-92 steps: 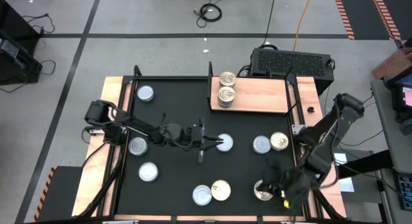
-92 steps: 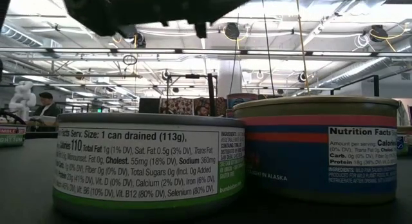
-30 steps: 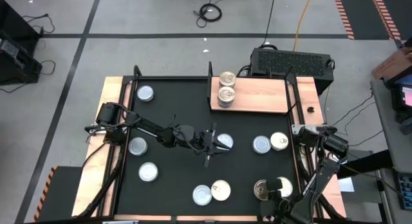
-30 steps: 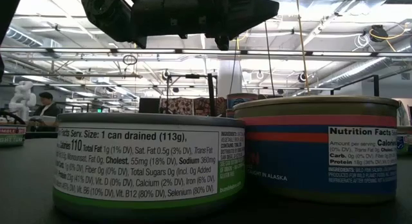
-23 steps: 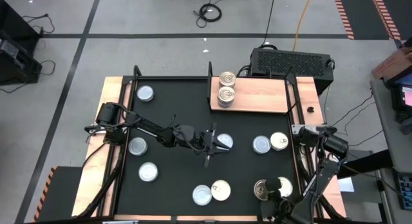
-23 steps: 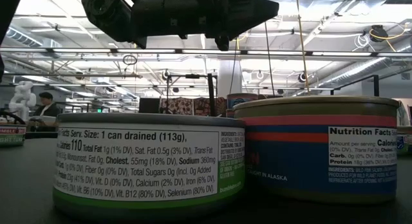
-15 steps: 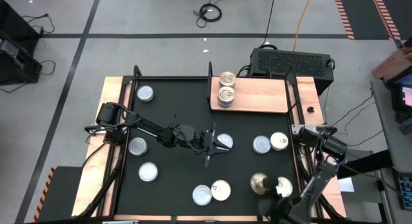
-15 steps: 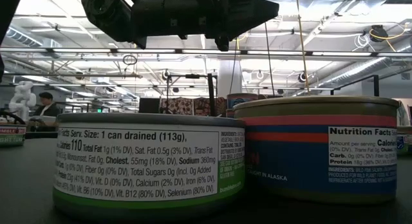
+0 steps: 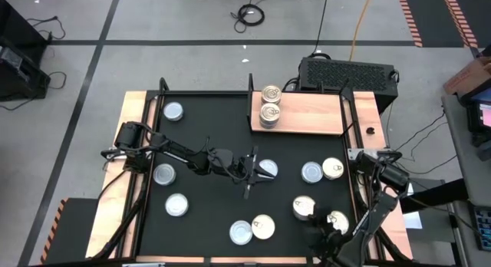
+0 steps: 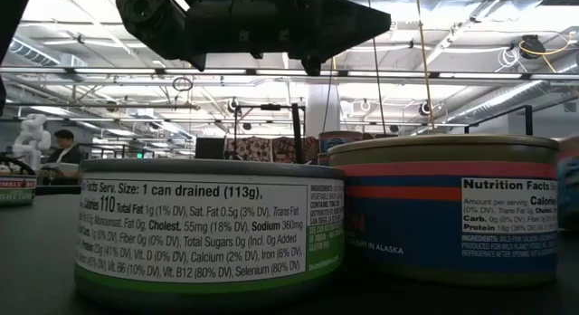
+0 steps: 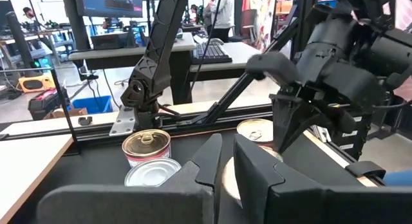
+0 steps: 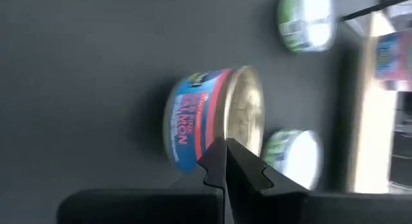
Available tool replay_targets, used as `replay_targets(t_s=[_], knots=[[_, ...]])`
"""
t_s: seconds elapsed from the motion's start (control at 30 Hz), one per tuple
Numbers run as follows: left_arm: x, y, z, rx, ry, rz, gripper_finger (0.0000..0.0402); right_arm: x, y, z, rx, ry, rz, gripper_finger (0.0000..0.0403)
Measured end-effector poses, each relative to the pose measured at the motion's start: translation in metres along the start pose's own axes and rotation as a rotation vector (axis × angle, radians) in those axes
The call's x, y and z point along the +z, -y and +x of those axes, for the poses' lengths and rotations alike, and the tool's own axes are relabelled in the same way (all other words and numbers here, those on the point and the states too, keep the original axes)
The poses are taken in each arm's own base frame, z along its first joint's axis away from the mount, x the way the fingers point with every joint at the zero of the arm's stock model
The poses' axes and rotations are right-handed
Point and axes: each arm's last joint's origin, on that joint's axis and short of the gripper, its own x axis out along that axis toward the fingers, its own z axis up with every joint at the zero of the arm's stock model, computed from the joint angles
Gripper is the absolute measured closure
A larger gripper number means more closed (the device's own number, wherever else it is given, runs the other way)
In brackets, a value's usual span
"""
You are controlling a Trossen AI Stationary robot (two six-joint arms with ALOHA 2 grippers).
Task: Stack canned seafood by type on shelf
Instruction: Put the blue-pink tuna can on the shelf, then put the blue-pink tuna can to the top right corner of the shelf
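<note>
1. Table (image 9: 207,129), black-topped, carries loose tins across its near half, with the shelf (image 9: 307,113) at its far right corner.
2. The shelf holds two gold-lidded tins, the far shelf tin (image 9: 270,93) and the near shelf tin (image 9: 268,113), touching each other at its left end; the rest of the board is bare.
3. The left arm (image 9: 176,153) reaches from the left edge to the table's middle. The left gripper (image 9: 251,175) sits just beside the middle tin (image 9: 268,169), a silver-lidded one; whether it grips anything cannot be told.
4. The right arm (image 9: 376,206) bends down over the near right corner. The right gripper (image 12: 225,145) is clenched on nothing, its tips pressed together, with the salmon tin (image 12: 212,114) lying free just past them.
5. In the high view that salmon tin (image 9: 304,208), gold-lidded, lies just beside the corner tin (image 9: 336,221), also gold-lidded.
6. Further right-side tins: a silver one (image 9: 311,172) touching a gold one (image 9: 333,169), near the table's right edge.
7. At the near edge, the green tin (image 10: 208,229) and the blue tin (image 10: 452,206) stand side by side.
8. Three silver-lidded tins lie well apart on the left: back tin (image 9: 173,111), mid tin (image 9: 164,174), front tin (image 9: 177,205).
</note>
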Motion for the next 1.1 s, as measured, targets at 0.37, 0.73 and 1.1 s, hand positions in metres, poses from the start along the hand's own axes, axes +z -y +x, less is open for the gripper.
replay_targets(t_s=[0.37, 0.73, 1.1], knots=[[-0.001, 0.0, 0.0, 0.001, -0.01, -0.001, 0.0359, 0.009, 0.006, 0.005, 0.015, -0.025, 0.061, 0.0402], [-0.002, -0.001, 0.0, 0.002, -0.019, -0.004, 0.0359, 0.009, 0.0, 0.007, 0.09, -0.051, -0.019, 0.0304], [-0.002, -0.001, 0.0, 0.002, -0.02, -0.004, 0.0359, -0.005, -0.008, 0.032, 0.049, -0.037, -0.008, 0.0193]])
